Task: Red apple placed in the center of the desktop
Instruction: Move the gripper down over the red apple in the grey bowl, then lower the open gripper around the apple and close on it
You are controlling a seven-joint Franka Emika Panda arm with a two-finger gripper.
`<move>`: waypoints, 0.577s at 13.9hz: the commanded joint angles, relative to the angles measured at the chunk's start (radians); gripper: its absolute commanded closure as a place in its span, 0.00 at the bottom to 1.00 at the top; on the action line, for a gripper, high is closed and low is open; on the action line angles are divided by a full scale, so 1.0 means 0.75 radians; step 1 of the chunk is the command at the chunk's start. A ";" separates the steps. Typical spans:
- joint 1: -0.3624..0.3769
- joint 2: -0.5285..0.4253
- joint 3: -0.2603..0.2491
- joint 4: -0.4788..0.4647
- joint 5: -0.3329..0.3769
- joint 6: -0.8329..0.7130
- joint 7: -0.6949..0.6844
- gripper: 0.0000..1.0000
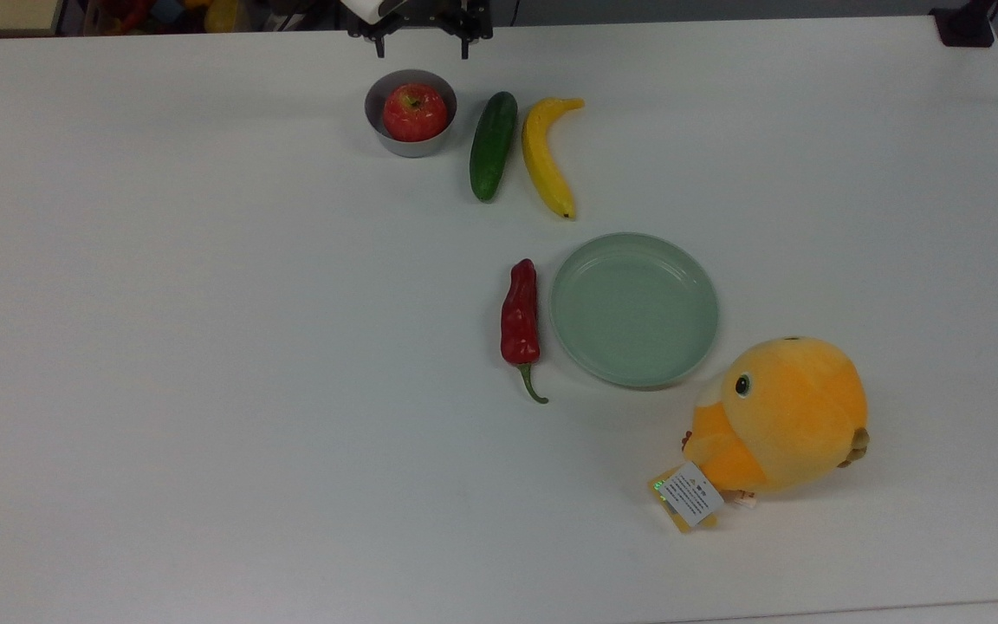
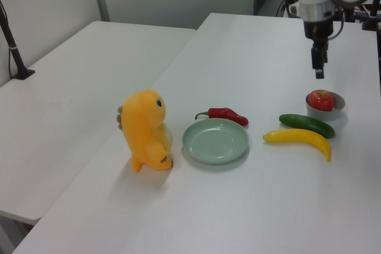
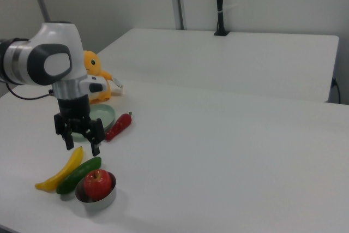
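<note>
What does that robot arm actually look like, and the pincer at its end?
The arm is made of rounded glossy white segments with dark grey bands at the joints. A black cable trails from it at the right view's left edge. At its end sits the black pincer, a boxy body with two slim dark fingers.

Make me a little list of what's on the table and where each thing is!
apple: in a grey bowl
cucumber: beside the bowl
banana: next to the cucumber
chili: beside the plate
plate: empty
plush toy: near the plate
gripper: open, above the apple, holding nothing
table: white
</note>
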 commanded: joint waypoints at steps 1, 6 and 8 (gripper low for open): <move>-0.034 0.036 0.001 -0.043 -0.029 0.031 -0.134 0.00; -0.055 0.110 0.001 -0.067 -0.086 0.104 -0.182 0.00; -0.051 0.122 0.003 -0.080 -0.091 0.121 -0.202 0.00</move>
